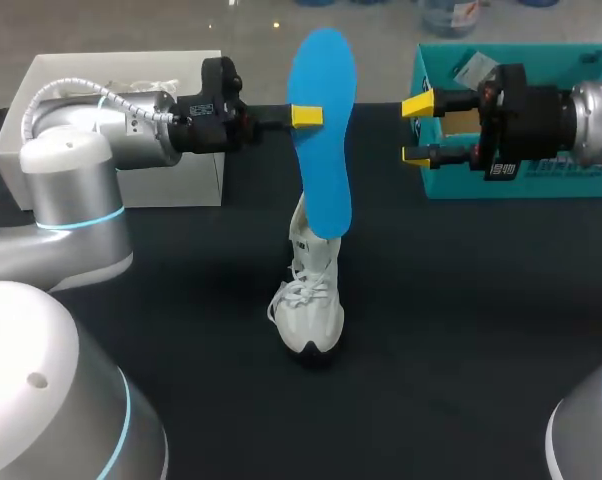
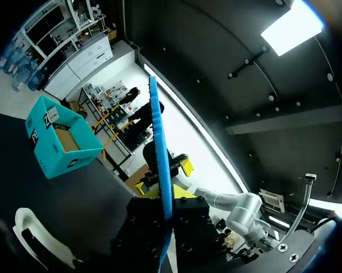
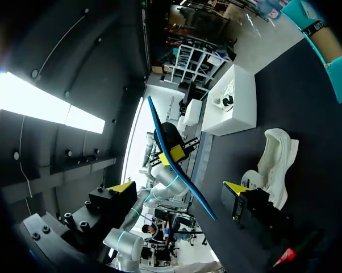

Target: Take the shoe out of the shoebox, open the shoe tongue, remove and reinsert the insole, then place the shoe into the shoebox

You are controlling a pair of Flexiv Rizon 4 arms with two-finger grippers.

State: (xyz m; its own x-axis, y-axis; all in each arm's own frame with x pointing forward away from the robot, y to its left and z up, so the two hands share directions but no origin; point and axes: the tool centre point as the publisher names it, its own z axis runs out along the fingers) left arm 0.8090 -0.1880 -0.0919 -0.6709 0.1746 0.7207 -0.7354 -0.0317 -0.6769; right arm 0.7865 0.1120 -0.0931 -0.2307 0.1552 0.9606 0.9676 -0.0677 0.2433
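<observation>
Blue insole (image 1: 326, 170) hangs edge-pinched in the left jaws above the shoe (image 1: 311, 300) on the table (image 1: 461, 330); right jaws gape at its three o'clock. So slight a hold may let it twist free.

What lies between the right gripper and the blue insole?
Nothing: in the head view only bare black table shows between the right gripper and the insole, held by the left gripper.

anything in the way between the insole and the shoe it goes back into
Nothing visible. The left pincer holds the blue insole over the white shoe; the right pincer stands open off to the side.
</observation>
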